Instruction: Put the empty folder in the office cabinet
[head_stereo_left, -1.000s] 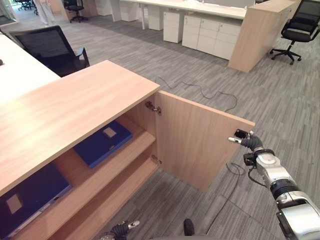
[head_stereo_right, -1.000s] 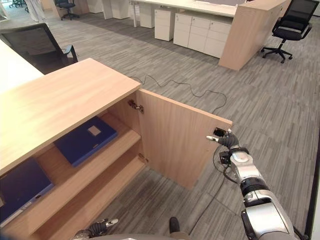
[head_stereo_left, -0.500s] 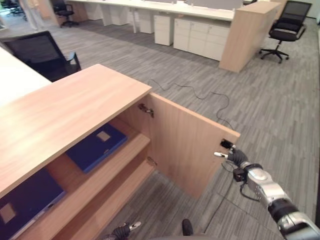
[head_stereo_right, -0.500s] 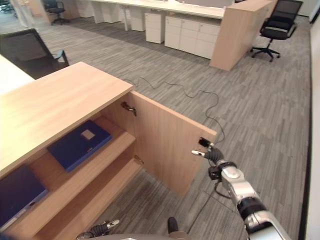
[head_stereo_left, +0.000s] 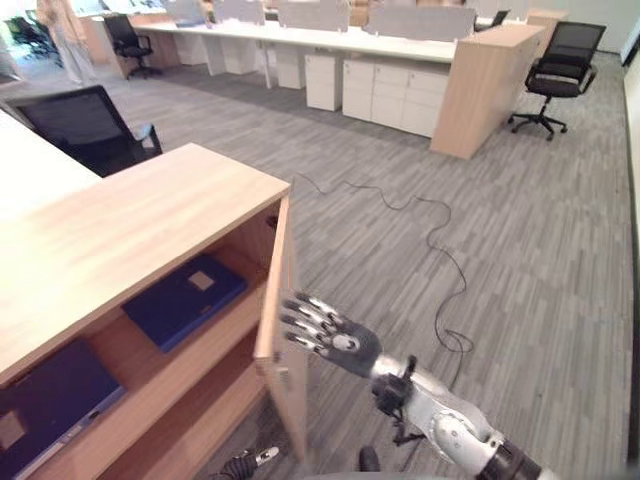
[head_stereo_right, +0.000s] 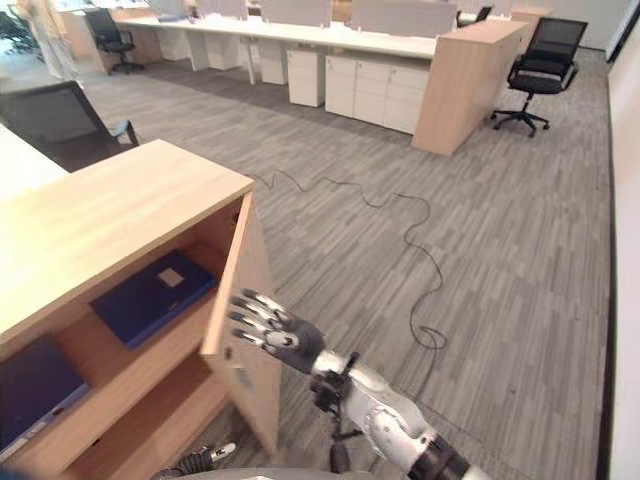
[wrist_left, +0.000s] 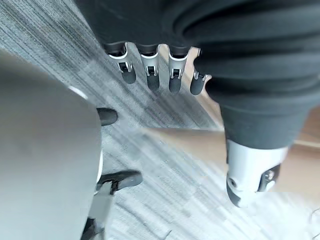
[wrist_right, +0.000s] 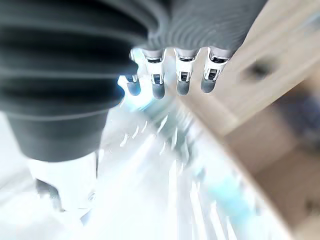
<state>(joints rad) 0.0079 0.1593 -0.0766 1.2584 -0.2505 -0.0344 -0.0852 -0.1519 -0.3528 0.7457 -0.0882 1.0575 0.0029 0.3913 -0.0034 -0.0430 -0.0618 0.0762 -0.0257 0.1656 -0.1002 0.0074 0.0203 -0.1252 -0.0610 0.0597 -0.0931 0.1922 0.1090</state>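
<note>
Right hand (head_stereo_left: 335, 340), fingers (head_stereo_left: 300, 325) spread straight, against the cabinet door (head_stereo_left: 280, 330); blue folder (head_stereo_left: 180, 300) on the shelf (head_stereo_left: 245, 310); left hand (wrist_left: 160, 75) relaxed.

The wooden office cabinet (head_stereo_left: 130, 225) stands on grey striped carpet (head_stereo_left: 500, 200), its door (head_stereo_left: 285, 340) swung edge-on to the camera. On the upper shelf (head_stereo_left: 140, 345) lie two dark blue folders: one (head_stereo_left: 183, 299) near the door, another (head_stereo_left: 50, 392) farther left. The lower shelf (head_stereo_left: 190, 430) shows beneath.

The right hand (head_stereo_left: 335, 338) has straight fingers (head_stereo_left: 300, 322) at the cabinet door (head_stereo_left: 283, 330), which stands half closed. A blue folder (head_stereo_left: 183, 298) lies on the cabinet's shelf (head_stereo_left: 140, 350).
</note>
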